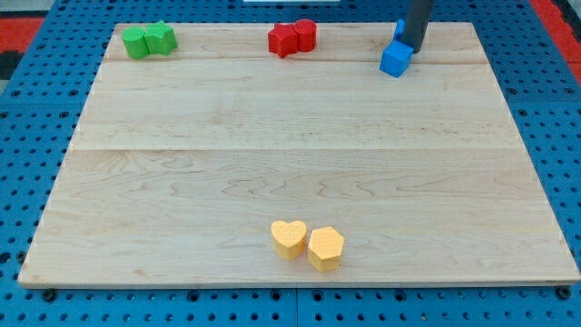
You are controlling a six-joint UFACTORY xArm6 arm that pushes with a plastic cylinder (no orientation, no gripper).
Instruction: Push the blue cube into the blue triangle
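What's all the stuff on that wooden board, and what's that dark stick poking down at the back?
Wooden board: one, pale wood, fills most of the view, on a blue pegboard surface.
Green blocks: two, touching, shapes hard to make out, near the view's top left.
Red blocks: two, touching, shapes unclear, top centre.
Blue cube: one, top right.
Blue triangle: one, just above the cube, mostly hidden by the rod.
Yellow heart: one, bottom centre.
Yellow hexagon-like block: one, touching the heart's right side.
Dark rod: one, top right; my tip sits right beside the cube's upper right edge.
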